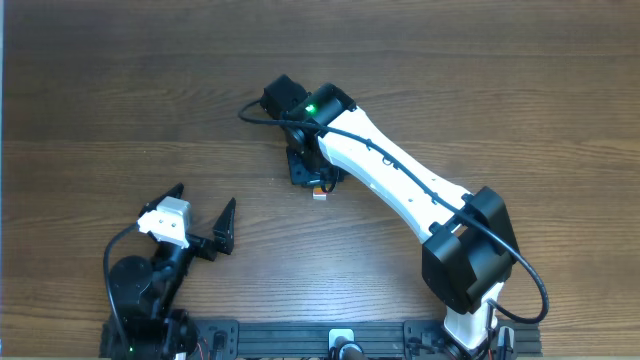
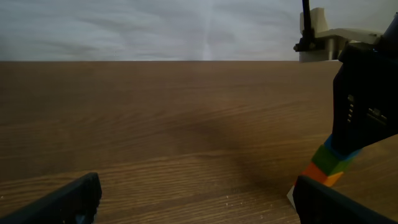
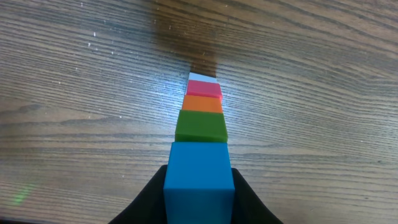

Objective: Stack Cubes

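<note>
Where the right gripper [image 3: 199, 169] meets the column, its two fingers press against opposite sides of the blue cube [image 3: 199, 183], pinching it. The blue cube is the topmost unit of a single column and sits directly on the green cube [image 3: 200, 126]. Below the green cube come, in order, the orange cube [image 3: 203, 103], the pink cube [image 3: 204, 89] and, at the base, the white cube [image 3: 203, 78], which rests on the wooden table [image 1: 100, 100]. Seen from the right wrist, the five cubes line up one under another, with slight offsets between them.

From above, the right arm [image 1: 400, 180] stands at the lower right and reaches diagonally to the middle of the table. Its gripper covers most of the column, and a small part of the lower cubes shows just beside it.

The left gripper [image 1: 205, 205] sits close to the left arm [image 1: 150, 280] at the lower left, well apart from the column. Its fingers [image 1: 226, 222] are spread wide with nothing between them. From the left wrist, the column appears beneath the right gripper, with blue, green, orange and white faces visible.
</note>
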`<state>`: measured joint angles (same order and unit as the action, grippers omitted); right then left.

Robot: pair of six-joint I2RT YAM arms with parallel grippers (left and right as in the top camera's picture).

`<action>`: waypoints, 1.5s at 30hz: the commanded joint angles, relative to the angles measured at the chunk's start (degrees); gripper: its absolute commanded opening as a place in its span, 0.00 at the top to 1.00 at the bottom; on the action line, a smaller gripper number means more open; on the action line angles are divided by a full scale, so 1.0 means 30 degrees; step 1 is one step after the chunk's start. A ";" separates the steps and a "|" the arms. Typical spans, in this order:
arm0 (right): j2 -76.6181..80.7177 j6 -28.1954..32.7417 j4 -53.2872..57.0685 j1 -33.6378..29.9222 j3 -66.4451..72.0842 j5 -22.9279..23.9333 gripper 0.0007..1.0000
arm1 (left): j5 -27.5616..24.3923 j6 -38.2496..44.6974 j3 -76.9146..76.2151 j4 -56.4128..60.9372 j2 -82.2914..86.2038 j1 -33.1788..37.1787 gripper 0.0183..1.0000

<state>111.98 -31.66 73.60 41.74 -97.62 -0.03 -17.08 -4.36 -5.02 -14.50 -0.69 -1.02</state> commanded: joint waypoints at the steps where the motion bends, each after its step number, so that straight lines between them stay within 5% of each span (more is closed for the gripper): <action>1: 0.0080 0.0007 0.0022 0.0124 -0.0437 0.0328 0.86 | 0.0138 -0.0204 0.0109 0.0000 0.0102 -0.0087 0.00; 32: 0.0219 0.0007 -0.0051 0.0124 -0.0437 0.0328 0.61 | 0.0138 -0.0204 0.0109 0.0000 0.0102 -0.0087 0.00; 36: 0.0219 0.0007 -0.0058 0.0124 -0.0437 0.0328 0.47 | 0.0138 -0.0204 0.0109 0.0000 0.0102 -0.0087 0.00; 40: 0.0219 0.0022 -0.0175 0.0095 -0.0437 0.0328 0.01 | 0.0138 -0.0204 0.0109 0.0000 0.0102 -0.0087 0.00; 45: 0.0204 0.0831 -0.0240 -0.0022 -0.0896 0.0335 0.01 | 0.0138 -0.0204 0.0109 0.0000 0.0102 -0.0087 0.00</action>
<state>112.07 -30.79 73.17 41.74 -97.97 0.16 -17.08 -4.36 -5.02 -14.50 -0.69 -1.02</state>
